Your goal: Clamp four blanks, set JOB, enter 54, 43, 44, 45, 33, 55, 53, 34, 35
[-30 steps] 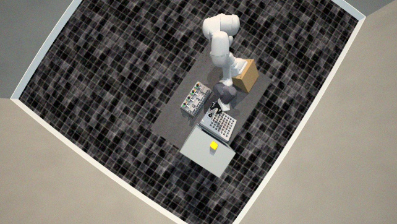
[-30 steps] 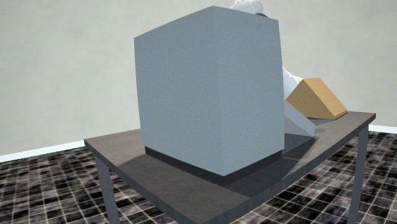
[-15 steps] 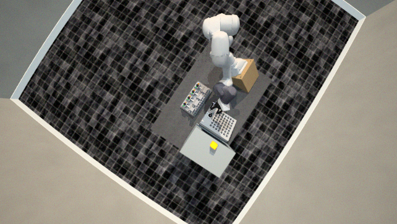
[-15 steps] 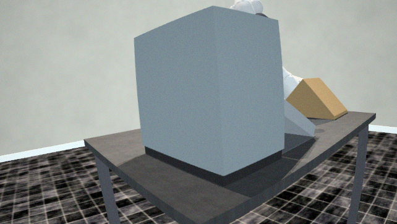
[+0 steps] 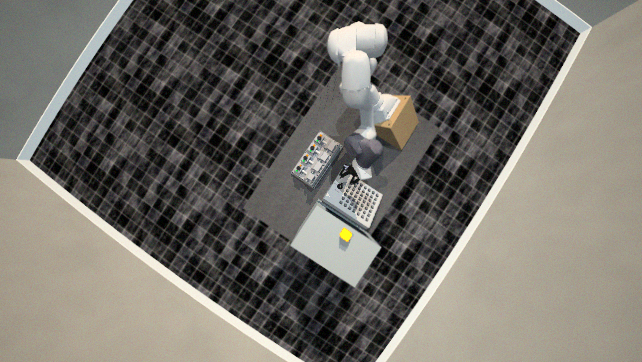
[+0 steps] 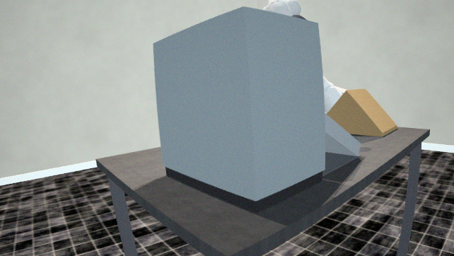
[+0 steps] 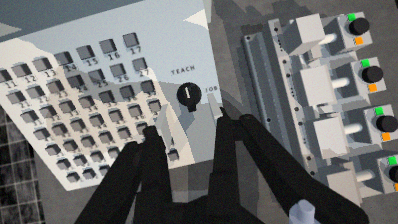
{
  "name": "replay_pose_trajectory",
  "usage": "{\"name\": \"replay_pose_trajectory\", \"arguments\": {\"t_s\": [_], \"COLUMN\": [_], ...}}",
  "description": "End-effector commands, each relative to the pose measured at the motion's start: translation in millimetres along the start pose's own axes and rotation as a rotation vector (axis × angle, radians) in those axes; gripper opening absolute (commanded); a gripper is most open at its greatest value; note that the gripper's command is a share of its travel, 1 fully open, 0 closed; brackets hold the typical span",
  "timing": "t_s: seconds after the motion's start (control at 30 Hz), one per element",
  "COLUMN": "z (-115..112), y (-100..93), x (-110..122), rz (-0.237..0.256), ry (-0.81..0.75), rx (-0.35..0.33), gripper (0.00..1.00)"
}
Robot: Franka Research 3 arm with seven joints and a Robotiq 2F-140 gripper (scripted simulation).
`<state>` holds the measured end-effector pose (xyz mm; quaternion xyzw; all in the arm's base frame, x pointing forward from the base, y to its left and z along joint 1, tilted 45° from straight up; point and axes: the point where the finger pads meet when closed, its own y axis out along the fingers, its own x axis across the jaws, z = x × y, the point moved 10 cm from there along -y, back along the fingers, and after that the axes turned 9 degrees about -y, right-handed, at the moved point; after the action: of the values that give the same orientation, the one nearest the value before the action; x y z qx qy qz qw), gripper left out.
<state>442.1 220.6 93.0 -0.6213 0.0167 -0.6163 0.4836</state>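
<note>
The sloped key panel (image 7: 165, 45) (image 5: 361, 201) carries rows of dark numbered keys, none of them lit. Its black selector knob (image 7: 188, 95) sits between the labels TEACH and JOB, with its white mark pointing up toward TEACH. My gripper (image 7: 190, 108) (image 5: 347, 176) hangs just in front of the knob. Its fingers are partly apart, stand on either side of the knob's line, do not touch it, and hold nothing. The vise fixture (image 7: 260, 75) (image 5: 316, 159) lies to the right with pale blanks (image 7: 316, 85) on its stations. The black valves (image 7: 372, 74) each have a green and an amber lens lit. The lamp (image 5: 345, 234) on the cabinet glows yellow.
The grey cabinet (image 5: 325, 245) (image 6: 240, 106) stands behind the panel and hides most of the panel and the gripper in the exterior view. A tan wedge (image 5: 400, 122) (image 6: 361, 113) sits on the table (image 6: 177, 212) near the arm's base. The floor is tiled dark.
</note>
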Motion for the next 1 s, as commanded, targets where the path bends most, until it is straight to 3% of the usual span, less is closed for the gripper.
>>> {"name": "replay_pose_trajectory", "arguments": {"t_s": [0.0,0.97], "z": [-1,-1], "y": [0.2,21.2], "x": [-1,-1], "rz": [0.002,0.002], "ry": [0.002,0.002], "rx": [0.002,0.002], "gripper": [0.33,0.33]}}
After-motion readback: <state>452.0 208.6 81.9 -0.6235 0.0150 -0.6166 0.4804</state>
